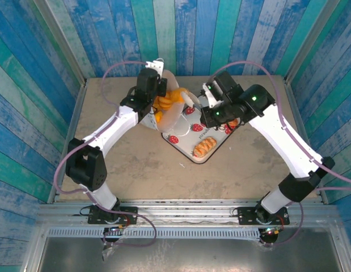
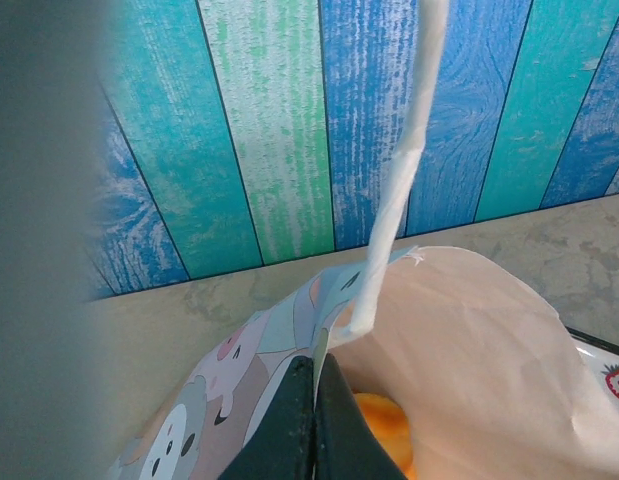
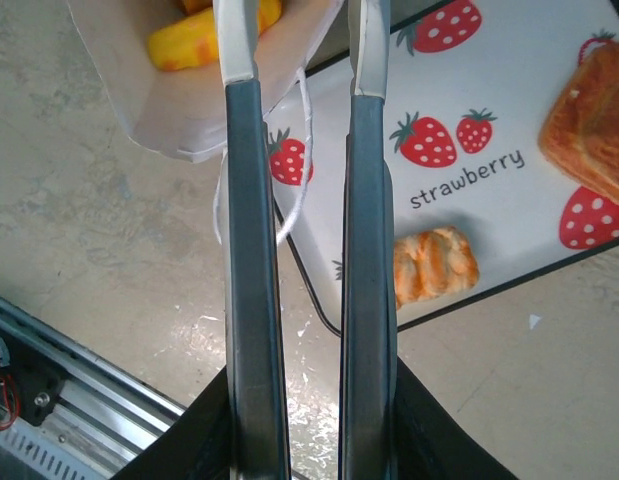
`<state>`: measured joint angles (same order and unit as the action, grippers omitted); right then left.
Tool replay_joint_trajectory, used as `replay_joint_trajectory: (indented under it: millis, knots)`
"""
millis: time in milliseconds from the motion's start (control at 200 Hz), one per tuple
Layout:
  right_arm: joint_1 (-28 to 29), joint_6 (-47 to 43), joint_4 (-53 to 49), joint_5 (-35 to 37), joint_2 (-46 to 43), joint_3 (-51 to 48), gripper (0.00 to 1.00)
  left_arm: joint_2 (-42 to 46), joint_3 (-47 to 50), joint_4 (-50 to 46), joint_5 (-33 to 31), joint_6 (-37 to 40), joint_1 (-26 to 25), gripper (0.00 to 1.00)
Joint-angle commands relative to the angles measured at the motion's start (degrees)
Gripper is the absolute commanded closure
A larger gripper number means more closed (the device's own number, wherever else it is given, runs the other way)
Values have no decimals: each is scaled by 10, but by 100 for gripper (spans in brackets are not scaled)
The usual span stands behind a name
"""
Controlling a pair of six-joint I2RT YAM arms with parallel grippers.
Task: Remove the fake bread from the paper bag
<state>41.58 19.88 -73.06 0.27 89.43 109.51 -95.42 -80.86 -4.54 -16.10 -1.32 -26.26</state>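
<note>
The paper bag (image 1: 174, 113) lies near the table's (image 1: 135, 164) far edge, its mouth over the strawberry tray's (image 3: 529, 60) far-left corner. Its wall hides most of the fake bread (image 1: 164, 102) inside. Glossy orange lumps show there, too hidden to count. Two pieces lie on the tray, a braided roll (image 3: 434, 278) and a brown slice (image 3: 594, 115) cut off at the frame's edge. The left gripper (image 2: 315, 375) is clamped on the bag's rim. The right gripper (image 3: 304, 60) has its jaws narrowly apart with an orange piece of fake bread held between them, and its tips are cut off.
</note>
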Motion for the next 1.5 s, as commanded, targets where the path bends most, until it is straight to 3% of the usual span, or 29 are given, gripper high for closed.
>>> replay_joint_trajectory:
  millis: [0, 421, 811, 1498]
  knots:
    - [3, -4, 1, 35, -32, -10, 93, -20, -24, 16, -17, -9, -1, 100]
    - [-7, 17, -42, 91, -100, -9, 93, -22, -30, 10, -28, -5, -1, 100]
    - [-62, 60, -82, 110, -131, -110, 93, -7, -11, 13, -19, -4, -1, 100]
    - [-68, 93, -152, 152, -40, -172, 91, -5, -1, 20, -13, -3, -1, 100]
